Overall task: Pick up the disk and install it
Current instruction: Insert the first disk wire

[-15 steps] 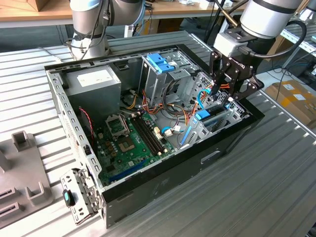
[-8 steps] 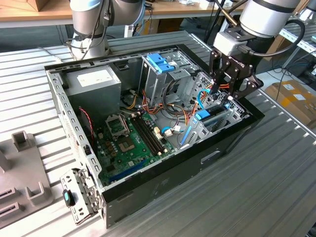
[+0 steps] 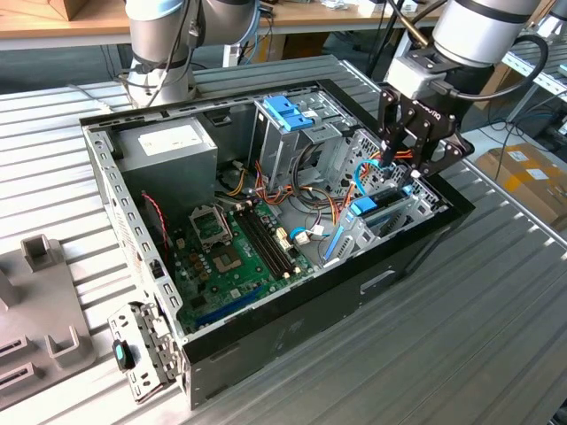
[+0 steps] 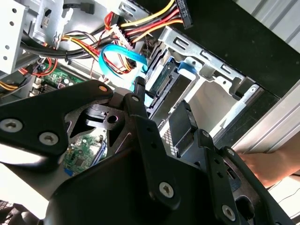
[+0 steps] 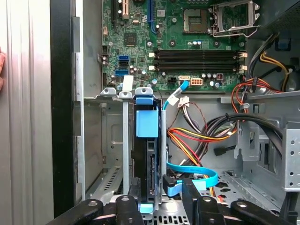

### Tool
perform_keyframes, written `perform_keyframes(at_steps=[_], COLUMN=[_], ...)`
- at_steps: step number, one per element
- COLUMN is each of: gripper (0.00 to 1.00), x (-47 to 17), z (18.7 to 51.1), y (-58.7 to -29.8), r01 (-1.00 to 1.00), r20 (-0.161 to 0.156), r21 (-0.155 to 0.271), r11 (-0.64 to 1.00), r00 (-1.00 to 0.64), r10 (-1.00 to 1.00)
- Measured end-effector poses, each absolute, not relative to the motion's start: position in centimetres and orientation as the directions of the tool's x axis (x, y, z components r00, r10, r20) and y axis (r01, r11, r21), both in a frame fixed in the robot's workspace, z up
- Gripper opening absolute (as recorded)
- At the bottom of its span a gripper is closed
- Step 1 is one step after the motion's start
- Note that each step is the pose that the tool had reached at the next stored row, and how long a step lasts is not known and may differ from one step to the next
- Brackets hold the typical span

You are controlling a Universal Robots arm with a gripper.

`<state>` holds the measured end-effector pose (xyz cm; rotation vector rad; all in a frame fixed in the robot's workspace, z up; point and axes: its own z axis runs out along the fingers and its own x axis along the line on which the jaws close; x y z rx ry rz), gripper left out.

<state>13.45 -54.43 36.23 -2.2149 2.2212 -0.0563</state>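
Observation:
The disk [image 3: 383,210] stands on edge inside the metal drive bay [image 3: 427,200] at the open computer case's corner on the exterior view's right. Its dark edge [image 5: 149,159] carries a blue plastic tab [image 5: 146,123], and blue rails run along it [image 4: 161,78]. My gripper [image 3: 396,168] hangs just above the bay. In the first wrist view the gripper [image 5: 159,199] is open, its black fingers [image 5: 194,206] standing either side of the disk's near end with a gap on one side. The second wrist view shows the gripper [image 4: 161,101] in the same stance.
A blue data cable [image 5: 194,176] and coloured power wires [image 5: 197,138] lie right beside the disk. The case also holds the green motherboard [image 3: 235,257], a grey power-supply box [image 3: 168,146] and a taller cage with a blue latch [image 3: 288,113]. A hand [image 4: 267,164] rests outside the case wall.

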Motion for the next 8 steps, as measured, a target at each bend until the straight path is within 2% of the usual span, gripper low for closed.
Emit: perform_keyframes(at_steps=[8], gripper=[0.48], x=[13.45], z=[36.23], y=[-54.75], r01=[-1.000], r20=[0.023], r21=[-0.028], r11=[0.002], r00=[-0.003], r10=[-1.000])
